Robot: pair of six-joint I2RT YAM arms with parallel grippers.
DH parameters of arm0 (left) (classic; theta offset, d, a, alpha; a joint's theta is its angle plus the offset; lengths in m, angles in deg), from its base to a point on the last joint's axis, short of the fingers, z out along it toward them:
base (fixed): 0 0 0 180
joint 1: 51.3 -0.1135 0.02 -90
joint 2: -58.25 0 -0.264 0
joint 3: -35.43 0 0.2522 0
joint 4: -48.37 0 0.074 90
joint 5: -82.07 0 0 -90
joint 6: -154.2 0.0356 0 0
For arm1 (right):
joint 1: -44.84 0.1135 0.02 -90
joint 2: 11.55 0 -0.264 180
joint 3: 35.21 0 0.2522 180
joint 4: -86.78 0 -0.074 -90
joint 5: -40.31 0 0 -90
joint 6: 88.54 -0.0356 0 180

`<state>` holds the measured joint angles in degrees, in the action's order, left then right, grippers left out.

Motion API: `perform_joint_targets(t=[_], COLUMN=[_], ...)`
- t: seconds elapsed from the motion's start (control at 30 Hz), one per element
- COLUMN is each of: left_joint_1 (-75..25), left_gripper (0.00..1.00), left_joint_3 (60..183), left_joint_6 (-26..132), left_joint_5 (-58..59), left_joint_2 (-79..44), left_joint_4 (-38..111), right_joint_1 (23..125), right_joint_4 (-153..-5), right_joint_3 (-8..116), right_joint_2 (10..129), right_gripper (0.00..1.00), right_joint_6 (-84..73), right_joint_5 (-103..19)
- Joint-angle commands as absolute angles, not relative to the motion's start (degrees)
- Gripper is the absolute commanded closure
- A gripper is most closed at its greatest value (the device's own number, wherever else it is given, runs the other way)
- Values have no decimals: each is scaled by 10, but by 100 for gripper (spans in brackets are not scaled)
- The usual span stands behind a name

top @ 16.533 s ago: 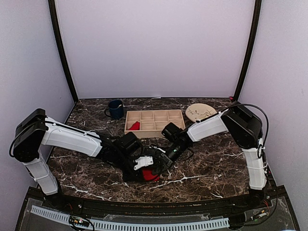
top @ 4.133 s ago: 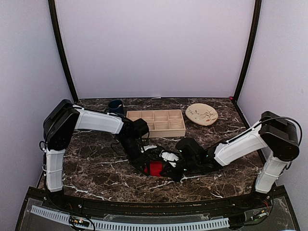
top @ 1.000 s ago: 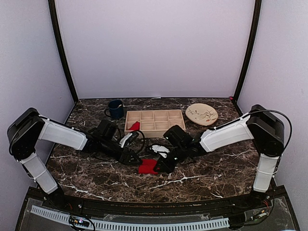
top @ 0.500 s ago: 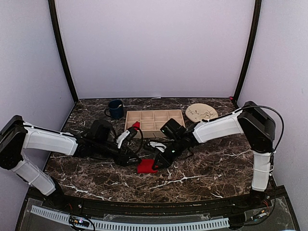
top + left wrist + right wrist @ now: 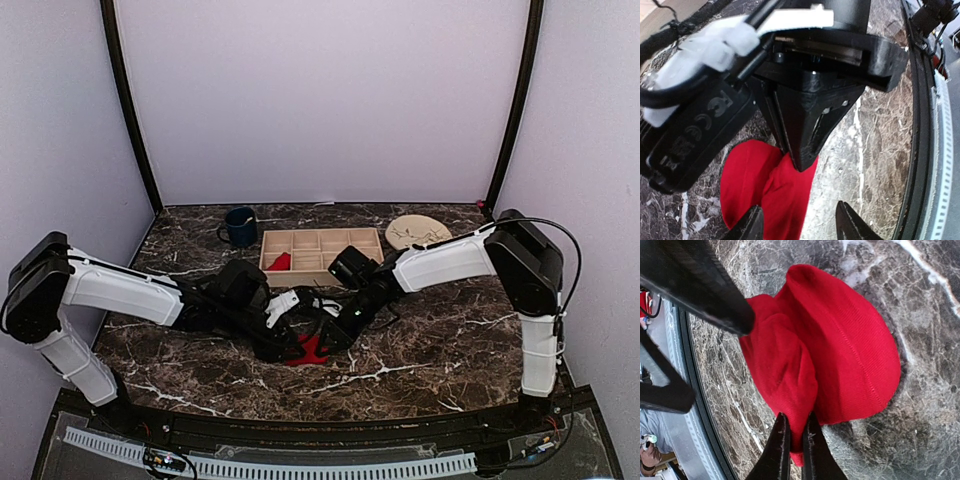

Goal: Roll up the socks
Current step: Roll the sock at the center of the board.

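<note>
mid-roll, i judge: right claw (image 5: 792, 440) nips the sock (image 5: 840, 350) by a fold at 6 o'clock in its view, left claw (image 5: 799, 226) gapes empty, seemingly just above; next, roll that fold over.

Your left arm (image 5: 120, 285) and right arm (image 5: 440, 262) are white shells with black joints and wrists. Up close, the right gripper (image 5: 794, 422) is all matte black with wedge-shaped fingers and tiny silver screws (image 5: 828, 111). There's a white plug (image 5: 715, 37) feeding a black cable (image 5: 747, 64), and embossed FC and CE marks (image 5: 705, 117).
</note>
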<state>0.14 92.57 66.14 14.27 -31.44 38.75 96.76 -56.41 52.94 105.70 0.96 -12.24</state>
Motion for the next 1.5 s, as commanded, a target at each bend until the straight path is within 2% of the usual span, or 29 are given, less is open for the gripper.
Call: perform_joint_targets(t=[0.0, 0.7, 1.47], left_joint_1=[16, 55, 78], left_gripper=[50, 57, 57], left_joint_3=[955, 1002, 1039], left_joint_6=[715, 792, 793], left_joint_5=[101, 31, 65], left_joint_2=[-326, -385, -396], left_joint_4=[347, 277, 160], right_joint_1=[964, 964, 964], right_joint_4=[-545, -513, -492], right_joint_3=[545, 569, 592], right_joint_2=[1066, 1082, 1097], right_gripper=[100, 100, 100], right_joint_6=[19, 36, 48], right_joint_5=[-104, -75, -66])
